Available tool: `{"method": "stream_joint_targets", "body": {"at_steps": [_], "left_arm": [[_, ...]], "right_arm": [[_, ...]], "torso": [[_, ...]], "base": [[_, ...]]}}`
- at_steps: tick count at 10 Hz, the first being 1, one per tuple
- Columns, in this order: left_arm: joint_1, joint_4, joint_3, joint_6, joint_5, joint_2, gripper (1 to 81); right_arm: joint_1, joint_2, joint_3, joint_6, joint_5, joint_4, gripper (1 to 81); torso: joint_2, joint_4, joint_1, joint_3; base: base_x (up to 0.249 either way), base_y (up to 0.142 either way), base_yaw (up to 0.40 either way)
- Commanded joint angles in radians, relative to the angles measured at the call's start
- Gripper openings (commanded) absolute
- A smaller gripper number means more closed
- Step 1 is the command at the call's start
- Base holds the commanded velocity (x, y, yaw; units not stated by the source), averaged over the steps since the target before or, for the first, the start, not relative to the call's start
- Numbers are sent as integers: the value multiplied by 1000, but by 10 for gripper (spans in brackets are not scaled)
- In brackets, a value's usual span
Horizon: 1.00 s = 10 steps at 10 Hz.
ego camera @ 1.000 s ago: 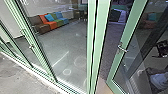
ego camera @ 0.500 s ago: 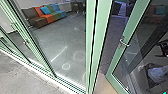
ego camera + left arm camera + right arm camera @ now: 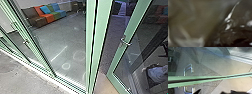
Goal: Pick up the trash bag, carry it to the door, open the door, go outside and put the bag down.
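Observation:
A green-framed glass door [image 3: 118, 61] stands ajar in the head view, right of a thick green post [image 3: 101, 37], with a silver handle [image 3: 125, 42] on its frame. The right wrist view has the door's green edge [image 3: 209, 78] running across it, with silver handles [image 3: 184, 72] on both sides of the leaf. Dark glossy, crumpled plastic, seemingly the trash bag [image 3: 238, 28], is close to the left wrist camera. How firmly it is held cannot be told. Dark parts at the right wrist view's border look like my right gripper, near the door edge.
Glass panels in green frames [image 3: 37, 52] stand left of the post, along grey paving [image 3: 15, 71]. Behind the glass is a row of coloured seats [image 3: 47, 16]. Beyond the door leaf, at the right, white cloth [image 3: 157, 73] rests on something dark.
The head camera has shifted a little. In the last half second the door's edge and handle have moved slightly right relative to the post, so the gap looks a bit wider.

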Motion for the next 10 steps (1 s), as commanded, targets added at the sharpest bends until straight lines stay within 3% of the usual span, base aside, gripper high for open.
{"method": "stream_joint_targets", "body": {"at_steps": [1, 6, 10], "left_arm": [[17, 4, 9, 8, 96, -6, 10], [23, 5, 9, 8, 96, -3, 10], [23, 5, 11, 8, 96, -1, 10]], "right_arm": [[139, -120, -18, 7, -14, 1, 811], [110, -259, 33, -22, -9, 5, 811], [88, -316, 64, -31, -5, 5, 811]], "torso": [[0, 0, 0, 0], [0, 0, 0, 0], [0, 0, 0, 0]], "base": [[0, 0, 0], [0, 0, 0], [0, 0, 0]]}}
